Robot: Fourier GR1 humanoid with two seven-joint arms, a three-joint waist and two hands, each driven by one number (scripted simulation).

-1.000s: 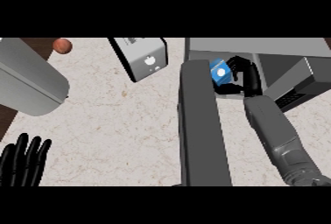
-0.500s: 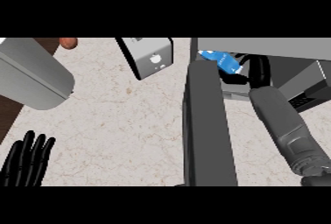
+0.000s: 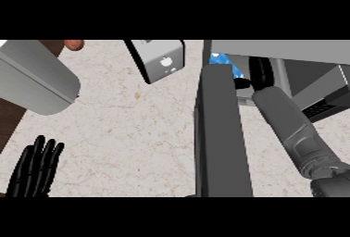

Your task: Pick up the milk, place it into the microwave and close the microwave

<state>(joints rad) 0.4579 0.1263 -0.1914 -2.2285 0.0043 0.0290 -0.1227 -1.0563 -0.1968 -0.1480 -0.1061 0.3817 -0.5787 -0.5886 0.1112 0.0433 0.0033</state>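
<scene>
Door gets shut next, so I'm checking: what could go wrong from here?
The right hand is inside the microwave beside the milk; pulling out could knock the carton over. The milk shows back from the front edge, so the open door should clear it when swung shut.

Microwave (image 3: 301,51) sits back right on the counter (image 3: 130,134). Its door (image 3: 219,139) is open, edge-on, running front to back down the middle. Milk (image 3: 222,62) is in the cavity, just behind the door's far end. Right hand (image 3: 258,74) is in the cavity, just right of the milk. Boxy appliance (image 3: 160,58) is at the back, left of the door. Large rounded container (image 3: 34,76) is far left. Left hand (image 3: 35,169) is front left, well apart.
</scene>
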